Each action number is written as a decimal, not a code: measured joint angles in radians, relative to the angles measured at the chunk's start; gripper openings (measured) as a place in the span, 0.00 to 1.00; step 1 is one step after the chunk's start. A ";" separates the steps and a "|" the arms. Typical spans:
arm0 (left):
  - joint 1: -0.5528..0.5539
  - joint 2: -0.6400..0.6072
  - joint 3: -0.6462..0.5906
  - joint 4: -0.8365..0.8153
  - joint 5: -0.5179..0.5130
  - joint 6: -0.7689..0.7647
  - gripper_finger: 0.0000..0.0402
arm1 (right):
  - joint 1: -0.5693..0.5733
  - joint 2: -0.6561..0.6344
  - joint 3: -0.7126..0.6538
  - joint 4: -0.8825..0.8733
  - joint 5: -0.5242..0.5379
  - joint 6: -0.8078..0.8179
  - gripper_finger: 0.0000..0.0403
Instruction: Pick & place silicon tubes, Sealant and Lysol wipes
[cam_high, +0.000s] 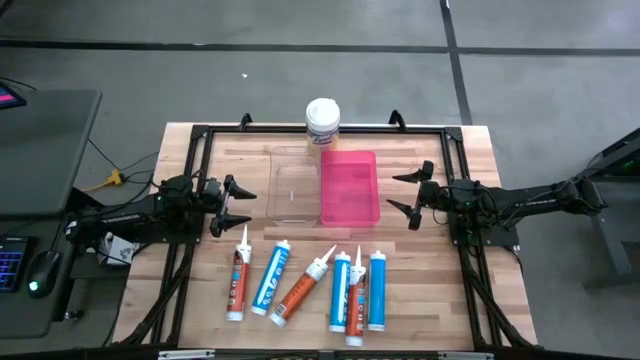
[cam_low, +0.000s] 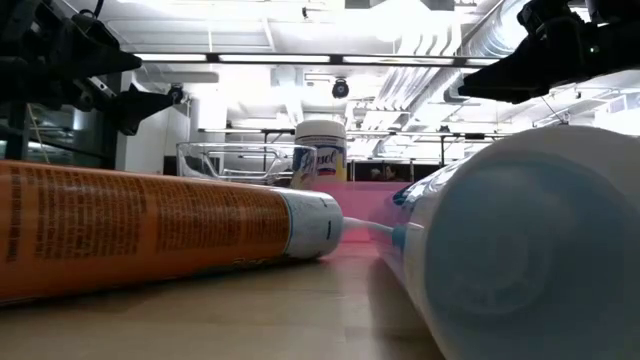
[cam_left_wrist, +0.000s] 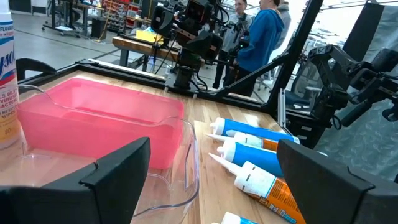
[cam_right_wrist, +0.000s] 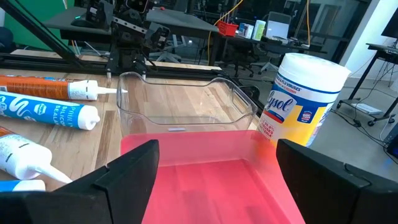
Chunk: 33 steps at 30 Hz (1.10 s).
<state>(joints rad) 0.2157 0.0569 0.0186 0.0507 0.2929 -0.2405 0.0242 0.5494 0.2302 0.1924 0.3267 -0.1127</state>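
Observation:
Several sealant and silicone cartridges (cam_high: 305, 288) lie on their sides in a row near the table's front edge, nozzles pointing to the far side; some are orange, some blue (cam_left_wrist: 261, 149). The Lysol wipes canister (cam_high: 323, 122) stands upright at the far edge, behind a clear tray (cam_high: 293, 185) and a pink tray (cam_high: 349, 187). My left gripper (cam_high: 243, 206) hovers open at the left of the clear tray. My right gripper (cam_high: 393, 192) hovers open at the right of the pink tray. Both point level toward the trays with nothing between their fingers.
The two trays sit side by side at the table's middle, the canister (cam_right_wrist: 298, 106) just beyond them. Black frame rails (cam_high: 200, 135) run along the table's edges. A desk with a mouse (cam_high: 40, 272) stands at the left. People (cam_left_wrist: 261, 31) stand in the room beyond.

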 joint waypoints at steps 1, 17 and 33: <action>0.000 0.000 0.000 0.000 0.000 0.000 0.86 | 0.000 0.000 0.000 0.000 0.000 0.000 0.80; 0.000 0.000 0.000 -0.002 -0.031 -0.420 0.86 | 0.000 0.000 0.000 0.000 0.000 0.000 0.80; 0.000 -0.001 0.166 -0.303 0.072 -0.534 0.86 | 0.000 0.000 0.000 0.000 0.000 0.000 0.80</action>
<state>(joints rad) 0.2153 0.0563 0.1844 -0.2525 0.3646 -0.7747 0.0239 0.5492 0.2302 0.1923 0.3267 -0.1126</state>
